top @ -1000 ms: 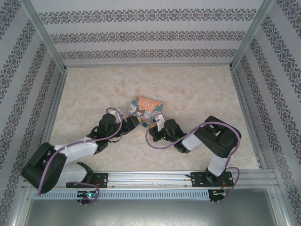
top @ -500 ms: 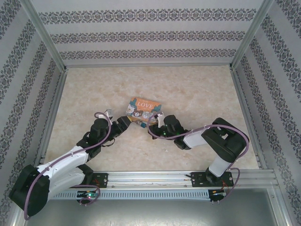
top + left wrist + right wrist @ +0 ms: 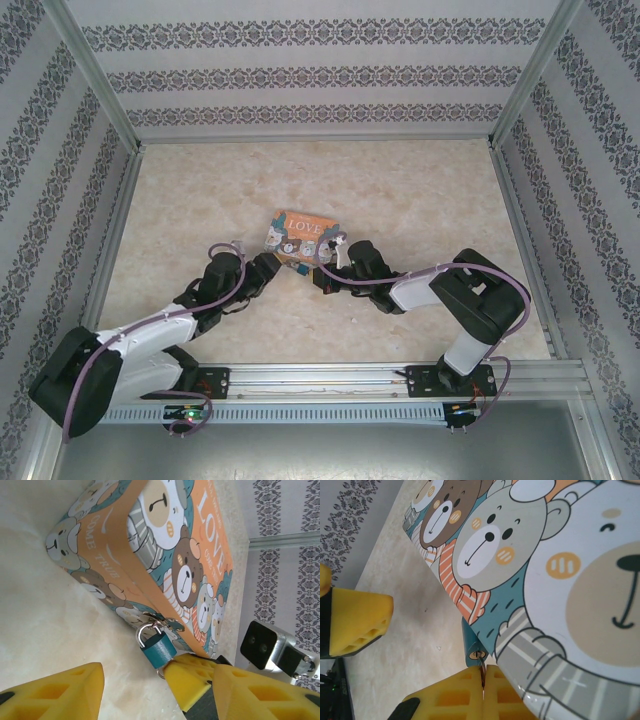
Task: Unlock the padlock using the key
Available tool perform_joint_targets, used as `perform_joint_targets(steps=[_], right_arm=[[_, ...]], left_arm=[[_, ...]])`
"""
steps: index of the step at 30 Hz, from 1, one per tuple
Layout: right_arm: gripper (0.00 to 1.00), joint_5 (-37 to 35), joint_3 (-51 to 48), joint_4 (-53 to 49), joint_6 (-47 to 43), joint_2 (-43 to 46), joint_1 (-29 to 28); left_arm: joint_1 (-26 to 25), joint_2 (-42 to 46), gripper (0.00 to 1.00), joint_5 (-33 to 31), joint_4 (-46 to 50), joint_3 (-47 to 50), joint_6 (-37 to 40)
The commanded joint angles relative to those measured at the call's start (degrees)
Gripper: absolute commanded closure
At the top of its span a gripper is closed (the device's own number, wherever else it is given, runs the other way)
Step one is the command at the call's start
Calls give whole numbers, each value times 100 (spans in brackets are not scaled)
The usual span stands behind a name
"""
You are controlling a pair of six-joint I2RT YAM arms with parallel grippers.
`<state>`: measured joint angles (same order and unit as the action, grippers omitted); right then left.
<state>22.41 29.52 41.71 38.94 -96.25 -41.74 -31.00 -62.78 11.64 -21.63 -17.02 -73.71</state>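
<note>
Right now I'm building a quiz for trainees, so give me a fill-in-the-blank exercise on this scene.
1. The right gripper is shut on the ___.
2. The padlock hangs on the tin printed with the word ___.
3. The left gripper has its jaws ___.
Missing words: key; LOVE; open.
</note>
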Motion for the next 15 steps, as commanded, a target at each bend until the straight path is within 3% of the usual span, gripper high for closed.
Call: perform_joint_targets(steps=[1,15], right_arm=[[100,202,138,255,52,124,33],[100,246,107,228,70,163,67]], left_arm=[[-116,-162,46,-169,-540,20,-391],[-309,-1027,50,-73,-1557,-65,-764]])
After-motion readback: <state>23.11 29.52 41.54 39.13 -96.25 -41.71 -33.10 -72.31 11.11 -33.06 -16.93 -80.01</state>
